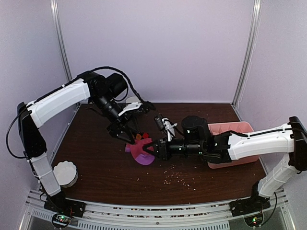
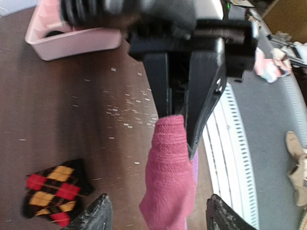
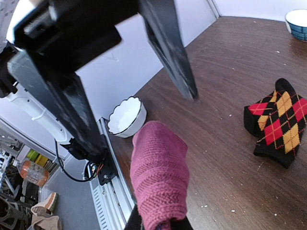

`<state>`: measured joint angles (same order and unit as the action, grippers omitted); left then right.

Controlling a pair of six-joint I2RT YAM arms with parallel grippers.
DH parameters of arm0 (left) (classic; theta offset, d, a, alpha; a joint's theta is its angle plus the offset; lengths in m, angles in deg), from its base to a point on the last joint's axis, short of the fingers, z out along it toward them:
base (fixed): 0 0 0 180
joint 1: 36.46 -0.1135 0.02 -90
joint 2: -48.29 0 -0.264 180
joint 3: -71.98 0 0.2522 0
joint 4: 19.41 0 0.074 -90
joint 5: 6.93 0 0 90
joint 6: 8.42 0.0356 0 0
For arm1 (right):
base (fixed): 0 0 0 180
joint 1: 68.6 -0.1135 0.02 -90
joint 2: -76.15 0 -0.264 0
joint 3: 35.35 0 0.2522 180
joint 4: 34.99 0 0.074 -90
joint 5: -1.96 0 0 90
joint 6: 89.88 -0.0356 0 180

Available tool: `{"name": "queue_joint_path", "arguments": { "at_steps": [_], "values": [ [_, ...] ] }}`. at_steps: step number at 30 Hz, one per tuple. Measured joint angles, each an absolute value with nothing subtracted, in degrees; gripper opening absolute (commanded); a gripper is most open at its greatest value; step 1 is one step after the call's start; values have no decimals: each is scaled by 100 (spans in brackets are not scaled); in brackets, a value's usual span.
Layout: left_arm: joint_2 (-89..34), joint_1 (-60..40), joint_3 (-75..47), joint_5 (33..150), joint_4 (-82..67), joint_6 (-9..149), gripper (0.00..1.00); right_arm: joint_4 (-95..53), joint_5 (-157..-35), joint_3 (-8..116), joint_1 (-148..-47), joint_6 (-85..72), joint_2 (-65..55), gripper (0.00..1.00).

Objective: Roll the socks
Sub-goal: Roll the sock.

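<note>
Your right gripper (image 1: pixel 150 145) is clenched on one end of the magenta sock (image 1: pixel 142 154), a little left of the middle of the table (image 1: pixel 96 158). From the top camera your left gripper (image 1: pixel 126 134) hangs just behind it, jaws spread and holding nothing. It is above the argyle sock (image 1: pixel 142 136), of which only red and orange patches show. Your right forearm crosses the pink tray (image 1: pixel 237 126). A white bowl (image 1: pixel 65 173) sits near the left arm's base, and pale crumbs (image 1: pixel 178 178) lie in front of the right arm.

From the left wrist you look between that gripper's own fingers (image 2: pixel 96 216), wide apart at the bottom edge and touching nothing. The magenta sock comes up between them, its far end pinched flat in the right gripper's black fingers. The argyle sock lies flat on the wood to the left, apart from it, showing red and orange diamonds on black. The tray is at top left.

From the right wrist the magenta sock's ribbed body runs from the bottom edge, where your right fingers (image 3: pixel 133 221) grip it, out towards the table's edge. The left gripper's fingers stand over it, parted and clear of the cloth. The argyle sock lies well to the right. The white bowl is beyond the magenta sock, and a blue-rimmed bowl (image 3: pixel 297 21) is in the far corner. Below the table is what looks like a jar (image 3: pixel 33 172) with an orange label, its writing too blurred to read.
</note>
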<state>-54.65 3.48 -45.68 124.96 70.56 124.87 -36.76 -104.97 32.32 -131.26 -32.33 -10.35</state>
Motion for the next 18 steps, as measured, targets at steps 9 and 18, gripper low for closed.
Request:
{"name": "queue_joint_path", "arguments": {
  "at_steps": [9, 18],
  "values": [
    [-4949, 652, -4894, 11353, 6426, 12192, 69, -3044, -9457, 3634, -13126, -3954, -1037, 0],
    [-4678, 1214, -3827, 10035, 5489, 12151, 68, -2882, -9092, 3892, -13126, -5150, -1061, 0]
  ]
}}
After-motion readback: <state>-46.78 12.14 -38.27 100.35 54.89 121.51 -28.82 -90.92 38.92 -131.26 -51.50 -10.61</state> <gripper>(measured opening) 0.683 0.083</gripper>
